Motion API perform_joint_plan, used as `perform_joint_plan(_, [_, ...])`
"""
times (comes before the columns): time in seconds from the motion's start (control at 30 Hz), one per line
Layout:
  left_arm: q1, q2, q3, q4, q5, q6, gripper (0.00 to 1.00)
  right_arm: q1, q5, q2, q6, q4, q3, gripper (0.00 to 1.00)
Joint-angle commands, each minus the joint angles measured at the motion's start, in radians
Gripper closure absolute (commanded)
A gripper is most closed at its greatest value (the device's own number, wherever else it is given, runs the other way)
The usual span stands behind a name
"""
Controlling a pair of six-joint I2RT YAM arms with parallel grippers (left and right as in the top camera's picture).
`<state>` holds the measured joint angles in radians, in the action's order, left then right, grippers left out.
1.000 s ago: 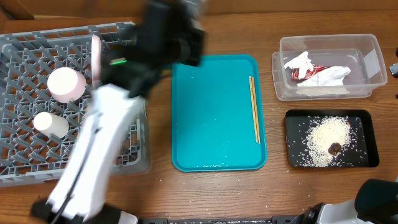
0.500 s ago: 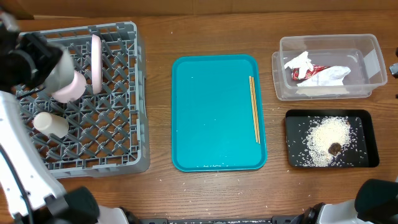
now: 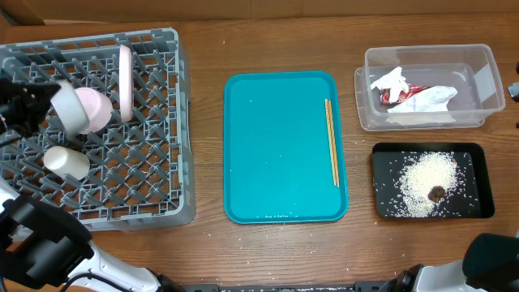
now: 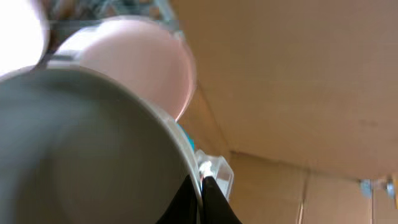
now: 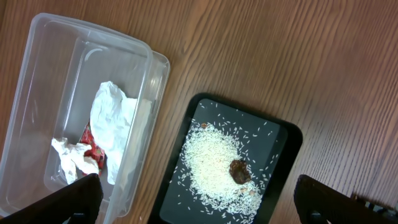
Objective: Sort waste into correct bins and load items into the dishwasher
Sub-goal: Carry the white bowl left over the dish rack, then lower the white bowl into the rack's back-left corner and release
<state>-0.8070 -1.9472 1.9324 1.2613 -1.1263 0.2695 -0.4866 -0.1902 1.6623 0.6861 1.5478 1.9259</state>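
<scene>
The left gripper shows at the bottom middle of the left wrist view as two dark fingertips drawn nearly together. The thin pale rim of the pale grey-green bowl runs down between them, and blurred as the view is, I judge the bowl pinched by that rim. The bowl fills the lower left of the view, its hollow toward the camera and its rim sweeping from the left edge down to the fingertips. Just beyond it, toward the upper left, is the pink underside of the small bowl; I cannot tell whether the two touch.

In the overhead view all this lies at the left edge of the frame, over the left side of the dish rack. The small bowl is in the rack's upper left, the flat plate stands on edge just to its right, and the small white cup lies below. Bare lattice is to the right and bottom of the rack, but the set-down probably calls for a shift leftward and up in the frame, away from the small bowl.

The right gripper, fingers wide apart and empty, hangs over the black tray and clear tub at the right of the frame, well apart from the rack, so the left arm is the nearer
</scene>
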Motion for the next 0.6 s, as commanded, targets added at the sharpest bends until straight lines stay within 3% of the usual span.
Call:
perform_joint_plan(0.0, [-0.008, -0.047, 0.004, -0.204, -0.165, -0.035, 0.96, -0.001, -0.011, -0.001, -0.003, -0.002, 0.020, 0.00])
perform_joint_plan(0.2, [-0.018, -0.129, 0.004, -0.467, -0.001, 0.108, 0.96, -0.001, -0.011, -0.001, -0.003, -0.002, 0.020, 0.00])
perform_joint_plan(0.43, [-0.017, -0.233, 0.004, -0.666, -0.001, 0.159, 0.96, -0.001, -0.011, -0.001, -0.003, -0.002, 0.020, 0.00])
perform_joint_plan(0.57, [-0.024, -0.303, 0.004, -0.832, -0.002, 0.259, 0.96, -0.001, -0.011, -0.001, -0.003, -0.002, 0.020, 0.00])
